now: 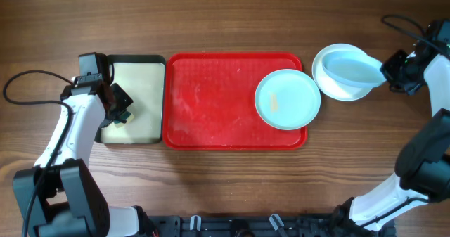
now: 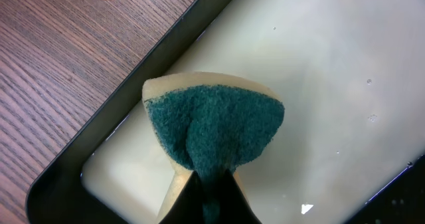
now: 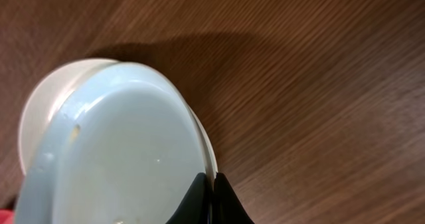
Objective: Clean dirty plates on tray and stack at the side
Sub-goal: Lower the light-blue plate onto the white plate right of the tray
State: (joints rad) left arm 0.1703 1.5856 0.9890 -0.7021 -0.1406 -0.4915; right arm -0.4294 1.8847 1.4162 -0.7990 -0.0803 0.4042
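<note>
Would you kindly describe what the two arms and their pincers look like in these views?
Both arms combine smooth white links with black joint housings. The left arm shows a long white link, and the left cable, thin and black, loops beside it. The right arm appears white and black, with the black right cable near its wrist. The left pincer and right pincer have slim black tapering fingers. No markings are legible.

No readable text.
The red rectangular plastic tray [image 1: 211, 96] and round pale plastic plates [image 1: 287, 100] bear no legible markings.
</note>
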